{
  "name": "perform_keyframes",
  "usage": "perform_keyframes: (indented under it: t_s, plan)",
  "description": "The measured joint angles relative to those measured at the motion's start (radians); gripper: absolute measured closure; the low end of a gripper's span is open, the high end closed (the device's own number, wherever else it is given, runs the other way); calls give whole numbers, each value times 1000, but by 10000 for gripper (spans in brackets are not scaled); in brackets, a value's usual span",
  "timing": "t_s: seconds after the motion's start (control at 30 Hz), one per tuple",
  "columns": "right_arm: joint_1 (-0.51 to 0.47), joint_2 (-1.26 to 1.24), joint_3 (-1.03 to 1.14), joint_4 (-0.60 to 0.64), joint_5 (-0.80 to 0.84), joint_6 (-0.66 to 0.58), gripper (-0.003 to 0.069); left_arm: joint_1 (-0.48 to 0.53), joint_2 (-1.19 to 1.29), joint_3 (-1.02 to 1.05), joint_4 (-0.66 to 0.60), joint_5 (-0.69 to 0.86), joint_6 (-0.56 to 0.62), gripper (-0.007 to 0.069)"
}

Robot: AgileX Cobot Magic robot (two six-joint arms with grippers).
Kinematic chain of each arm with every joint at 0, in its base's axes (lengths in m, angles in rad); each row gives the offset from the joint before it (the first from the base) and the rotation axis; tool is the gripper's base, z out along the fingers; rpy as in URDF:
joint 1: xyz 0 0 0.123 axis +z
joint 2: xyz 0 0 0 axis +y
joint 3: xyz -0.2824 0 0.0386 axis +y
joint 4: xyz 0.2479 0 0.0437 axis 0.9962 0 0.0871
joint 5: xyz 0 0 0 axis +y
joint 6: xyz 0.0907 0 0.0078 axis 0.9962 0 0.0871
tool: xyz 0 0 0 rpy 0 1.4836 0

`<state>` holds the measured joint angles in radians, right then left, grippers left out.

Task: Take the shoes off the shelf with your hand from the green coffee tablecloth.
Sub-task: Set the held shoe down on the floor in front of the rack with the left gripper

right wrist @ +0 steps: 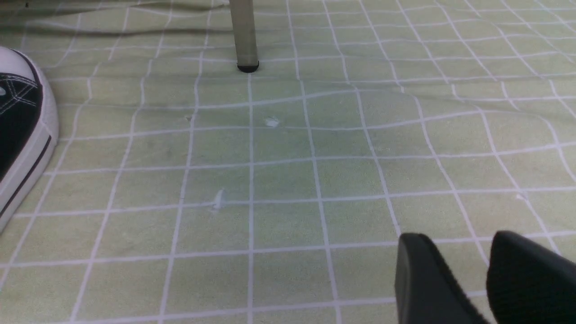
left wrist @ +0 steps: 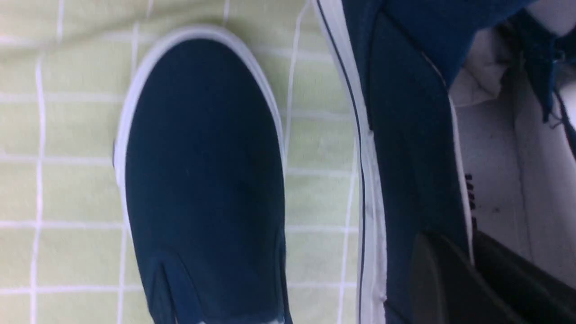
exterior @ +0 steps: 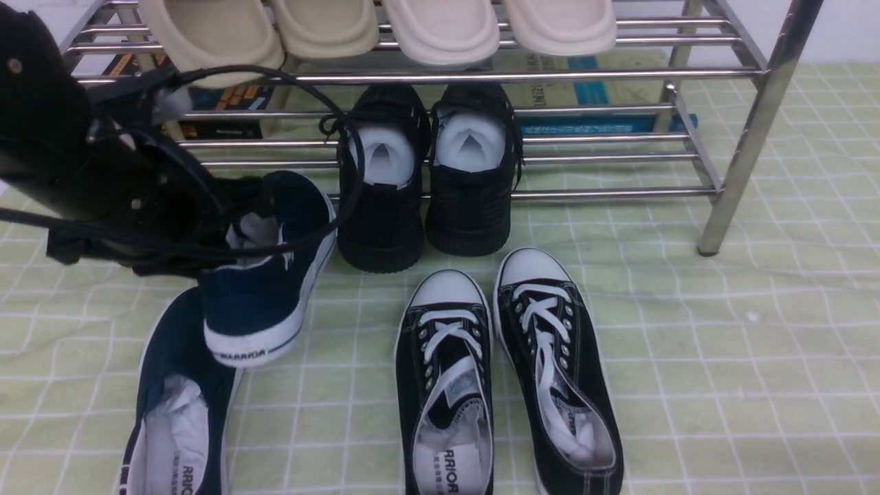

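One navy-blue slip-on shoe hangs tilted just in front of the shelf's lower tier, its "WARRIOR" heel toward me. My left gripper is shut on that shoe's side wall. One finger presses the outside and the other sits inside the opening against the white lining. The second navy shoe lies flat on the green coffee tablecloth, and the held shoe's heel overlaps its toe. My right gripper hovers low over bare cloth, open and holding nothing.
Two all-black sneakers stand on the lower tier. Several beige slippers sit on the upper tier. A pair of black lace-ups with white toe caps lies on the cloth at the centre. A rack leg stands ahead of the right gripper.
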<state>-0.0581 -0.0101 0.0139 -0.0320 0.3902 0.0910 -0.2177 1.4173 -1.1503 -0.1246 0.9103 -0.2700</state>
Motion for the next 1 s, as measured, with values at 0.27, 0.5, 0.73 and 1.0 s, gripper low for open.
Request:
perform_keyframes:
  t_s: [0.27, 0.5, 0.73, 1.0]
  plan:
    - [0, 0, 0, 0, 0, 0, 420, 0, -12, 190, -85, -69, -16, 588]
    - [0, 0, 0, 0, 0, 0, 420, -2, -12, 258, -126, -114, -13, 582]
    - [0, 0, 0, 0, 0, 0, 420, -2, -12, 264, -183, -69, 2, 562]
    - [0, 0, 0, 0, 0, 0, 420, -3, -13, 261, -198, -4, 17, 342]
